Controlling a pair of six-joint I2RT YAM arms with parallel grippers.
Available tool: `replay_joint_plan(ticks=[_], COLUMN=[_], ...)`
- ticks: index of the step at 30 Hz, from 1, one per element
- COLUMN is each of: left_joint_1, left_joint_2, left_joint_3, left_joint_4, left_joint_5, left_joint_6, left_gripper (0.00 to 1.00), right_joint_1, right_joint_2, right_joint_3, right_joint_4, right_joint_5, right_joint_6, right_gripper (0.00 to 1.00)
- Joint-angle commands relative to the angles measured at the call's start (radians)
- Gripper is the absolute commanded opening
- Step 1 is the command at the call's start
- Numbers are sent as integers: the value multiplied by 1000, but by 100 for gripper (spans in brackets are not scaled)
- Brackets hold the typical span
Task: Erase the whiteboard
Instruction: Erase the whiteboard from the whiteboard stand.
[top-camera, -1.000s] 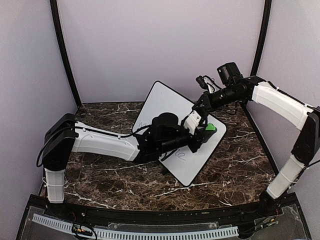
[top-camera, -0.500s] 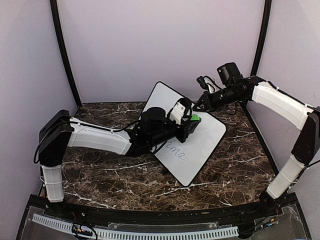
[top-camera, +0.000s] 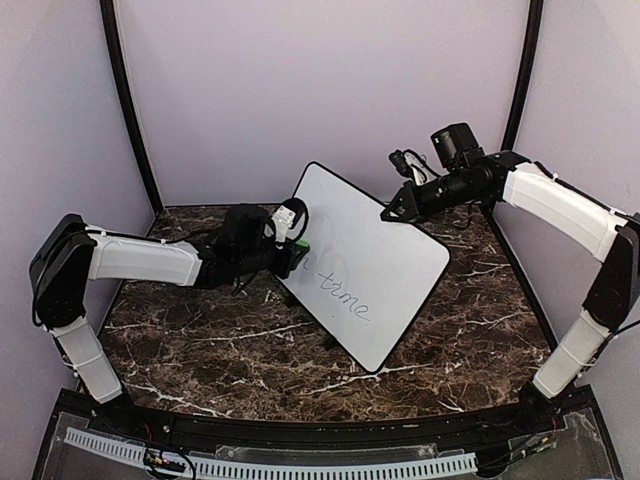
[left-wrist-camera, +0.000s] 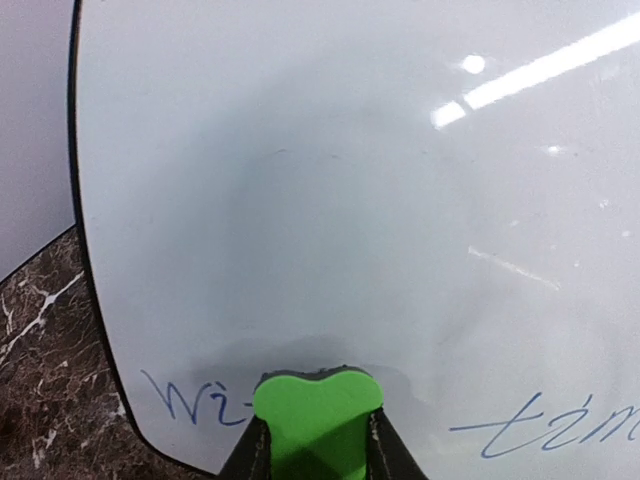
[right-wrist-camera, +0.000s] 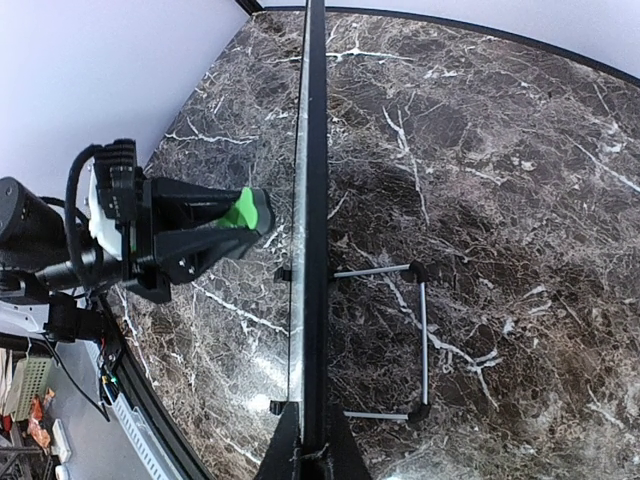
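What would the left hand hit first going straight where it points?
The whiteboard: the green eraser held in the left hand leads, aimed between the written words. It may already touch; depth is unclear.

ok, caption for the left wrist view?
Left gripper clamps green eraser at the whiteboard, blue handwriting on either side.

One whiteboard (top-camera: 375, 265), one green eraser (left-wrist-camera: 318, 415), one left end effector (top-camera: 296, 241), one right end effector (top-camera: 388, 213).

Right gripper (right-wrist-camera: 310, 458) pinches whiteboard (right-wrist-camera: 316, 150) edge, board running straight ahead from jaws; green eraser (right-wrist-camera: 246, 208) left, wire stand (right-wrist-camera: 421, 340) right.
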Motion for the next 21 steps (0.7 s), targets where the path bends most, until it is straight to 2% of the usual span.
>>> replay_joint_plan(ticks=[1,7,12,18,21], left_joint_1=[70,207,238,261,265], left_joint_2=[-105,-149,-51,57,103], left_joint_3=[-15,-139,-77,-36,-12], left_joint_4=[-183,-52,-14,117,134], left_joint_5=[12,149,252,372,384], left_joint_6=[67,94,98,45,42], left_gripper=[0,0,0,0,0], right_joint_1=[39,36,36,36,36], right_joint_2=[-13,-32,-50,-64,-66], right_joint_3=[13,2,-17,-25,-28], right_joint_4=[-59,-52,-39,-38,-37], right_joint_5=[-33,-38,-41,-38,-36], right_joint_6=[-44,-43,-40,-37,-37], right_gripper=[0,0,0,0,0])
